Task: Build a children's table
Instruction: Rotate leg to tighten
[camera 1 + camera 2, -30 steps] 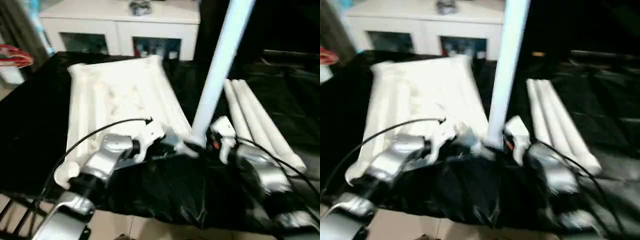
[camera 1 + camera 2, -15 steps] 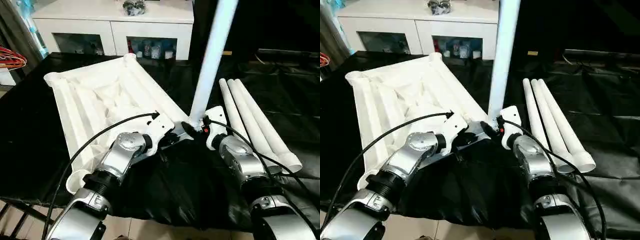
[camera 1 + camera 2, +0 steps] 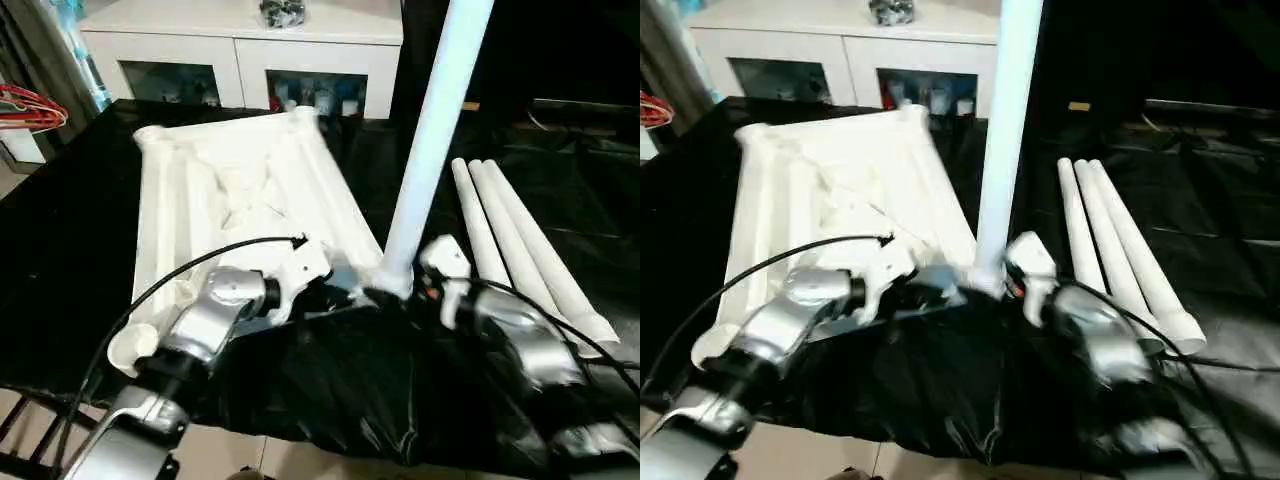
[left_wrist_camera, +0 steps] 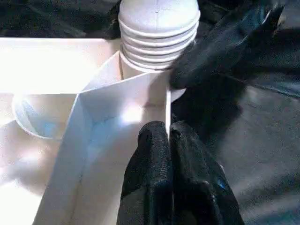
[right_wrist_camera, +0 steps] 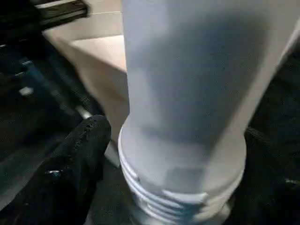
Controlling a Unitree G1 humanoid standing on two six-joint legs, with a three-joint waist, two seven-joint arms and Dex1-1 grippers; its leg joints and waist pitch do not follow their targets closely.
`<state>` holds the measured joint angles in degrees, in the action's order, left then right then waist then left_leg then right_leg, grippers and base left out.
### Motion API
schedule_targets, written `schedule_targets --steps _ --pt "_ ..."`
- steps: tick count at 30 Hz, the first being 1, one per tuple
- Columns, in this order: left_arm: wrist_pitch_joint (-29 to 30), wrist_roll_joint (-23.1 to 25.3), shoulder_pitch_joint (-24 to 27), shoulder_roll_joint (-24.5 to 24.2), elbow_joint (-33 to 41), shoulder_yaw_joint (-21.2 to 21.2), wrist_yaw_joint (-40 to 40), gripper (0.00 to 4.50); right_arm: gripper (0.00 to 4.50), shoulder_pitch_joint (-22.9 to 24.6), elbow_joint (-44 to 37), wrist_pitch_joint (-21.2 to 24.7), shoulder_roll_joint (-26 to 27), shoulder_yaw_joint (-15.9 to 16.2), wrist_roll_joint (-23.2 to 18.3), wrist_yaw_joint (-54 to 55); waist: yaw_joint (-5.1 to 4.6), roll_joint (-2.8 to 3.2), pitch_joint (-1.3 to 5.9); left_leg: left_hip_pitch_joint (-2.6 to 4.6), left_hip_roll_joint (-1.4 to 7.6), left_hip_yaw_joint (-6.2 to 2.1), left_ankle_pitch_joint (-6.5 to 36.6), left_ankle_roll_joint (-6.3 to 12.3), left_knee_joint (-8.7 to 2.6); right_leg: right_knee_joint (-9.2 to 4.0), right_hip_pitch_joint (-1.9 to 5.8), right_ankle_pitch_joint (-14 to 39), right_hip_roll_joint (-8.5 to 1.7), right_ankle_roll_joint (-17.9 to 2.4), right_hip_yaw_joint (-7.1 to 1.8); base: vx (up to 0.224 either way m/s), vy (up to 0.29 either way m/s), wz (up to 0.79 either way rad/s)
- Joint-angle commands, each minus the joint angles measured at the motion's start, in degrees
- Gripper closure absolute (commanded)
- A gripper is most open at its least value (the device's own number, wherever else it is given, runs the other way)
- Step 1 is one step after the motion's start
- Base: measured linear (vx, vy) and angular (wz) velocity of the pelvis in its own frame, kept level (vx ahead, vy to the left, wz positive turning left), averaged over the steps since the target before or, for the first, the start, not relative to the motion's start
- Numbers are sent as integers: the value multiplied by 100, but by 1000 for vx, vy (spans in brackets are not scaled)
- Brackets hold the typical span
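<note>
The white children's table top [image 3: 240,190] lies upside down on black cloth, ribs facing up. One white leg [image 3: 430,130] stands upright in the near right corner socket, its threaded base [image 4: 157,33] seated there. My left gripper [image 4: 168,131] is shut on the thin rim wall of the top, close to that corner. My right gripper [image 5: 178,154] straddles the foot of the upright leg. One of its black fingers [image 5: 86,145] stands a little off the threads, so it is open around the leg.
Three more white legs [image 3: 520,250] lie side by side on the cloth to the right. A white cabinet [image 3: 240,40] with glass fronts stands behind the table. A red hanger [image 3: 30,105] is at the far left. The cloth's near edge [image 3: 330,430] drops to tiled floor.
The whole picture has swung and tilted with the head. Both arms, the upright leg and the table top keep their places relative to each other.
</note>
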<state>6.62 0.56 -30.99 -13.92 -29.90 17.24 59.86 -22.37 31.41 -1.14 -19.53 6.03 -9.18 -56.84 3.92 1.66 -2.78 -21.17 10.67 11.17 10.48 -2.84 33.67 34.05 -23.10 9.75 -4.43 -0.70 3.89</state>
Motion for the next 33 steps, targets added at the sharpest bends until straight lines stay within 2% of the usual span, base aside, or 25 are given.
schedule_targets --steps 1,5,8,9,11,16,19,21,22,23,24,26,27,30,32,33 --pt "-173 -279 -35 -33 232 28 322 450 85 187 -353 273 -169 348 -111 -724 18 -41 333 54 273 -116 1439 435 -401 -453 281 1626 -389 -1259 -247 0 0 0" --pt "-168 -300 -18 -158 264 62 595 450 97 218 -431 316 -299 426 -119 -1016 41 -55 334 62 284 -114 1475 390 -398 -464 263 1803 -404 -1209 -256 0 0 0" --pt "-153 -306 -9 -247 293 70 760 450 135 252 -580 434 -367 488 -142 -1184 54 -61 339 52 283 -123 1424 376 -401 -454 271 1795 -408 -1202 -253 0 0 0" --pt "-146 -309 -7 -262 301 67 785 450 135 262 -620 467 -381 500 -152 -1216 61 -56 341 55 292 -120 1374 384 -401 -444 267 1720 -406 -1217 -255 0 0 0" --pt "-133 -332 -6 -270 310 46 790 450 159 273 -667 510 -375 507 -173 -1219 74 -59 345 50 291 -117 1307 397 -395 -426 267 1609 -404 -1246 -255 0 0 0" --pt "-69 -352 -31 -95 247 -109 459 450 172 256 -549 582 -165 446 -169 -952 81 -71 335 53 284 -114 1345 365 -397 -448 260 1757 -416 -1214 -257 0 0 0" --pt "-5 -289 -140 119 102 -218 -2 450 173 126 -260 564 88 290 -92 -405 71 -78 327 69 273 -119 1445 304 -400 -487 246 2070 -423 -1113 -256 0 0 0" --pt "54 -224 -223 255 -6 -278 -342 450 174 13 -29 525 269 167 -33 18 26 -75 317 66 264 -140 1513 215 -414 -500 243 2220 -426 -1078 -243 0 0 0" --pt "107 -108 -365 462 -189 -329 -847 450 174 -242 460 507 593 -20 111 915 7 -68 323 74 253 -142 1533 177 -415 -508 242 2274 -423 -1055 -242 0 0 0" --pt "108 -106 -367 466 -192 -330 -856 450 174 -246 469 506 598 -23 113 930 -60 -60 306 83 240 -139 1616 115 -416 -519 208 2343 -410 -1074 -243 0 0 0" --pt "170 -43 -462 614 -301 -377 -1209 450 175 -407 771 483 798 -108 204 1473 -78 -65 318 60 227 -154 1606 114 -413 -526 260 2439 -419 -999 -228 0 0 0" --pt "235 -6 -534 731 -379 -422 -1479 450 175 -540 1015 487 950 -169 281 1930 -102 -44 309 84 233 -148 1637 94 -408 -546 209 2508 -423 -987 -237 0 0 0" --pt "256 38 -576 795 -425 -431 -1645 450 175 -624 1162 491 1047 -207 315 2202 -117 -61 321 75 219 -153 1613 101 -403 -548 234 2509 -417 -966 -226 0 0 0" --pt "277 73 -624 875 -485 -448 -1841 450 175 -724 1330 458 1159 -251 359 2529 -124 -53 333 72 229 -140 1536 173 -395 -532 221 2255 -408 -1021 -241 0 0 0" --pt "237 169 -724 1051 -636 -489 -2263 450 175 -924 1662 257 1362 -279 463 2980 -124 -45 347 63 235 -135 1433 209 -392 -492 236 1920 -402 -1133 -235 0 0 0" --pt "192 212 -744 1079 -684 -489 -2355 450 119 -977 1771 155 1408 -306 506 3059 -122 -41 347 56 237 -134 1429 215 -395 -490 242 1882 -404 -1145 -238 0 0 0"
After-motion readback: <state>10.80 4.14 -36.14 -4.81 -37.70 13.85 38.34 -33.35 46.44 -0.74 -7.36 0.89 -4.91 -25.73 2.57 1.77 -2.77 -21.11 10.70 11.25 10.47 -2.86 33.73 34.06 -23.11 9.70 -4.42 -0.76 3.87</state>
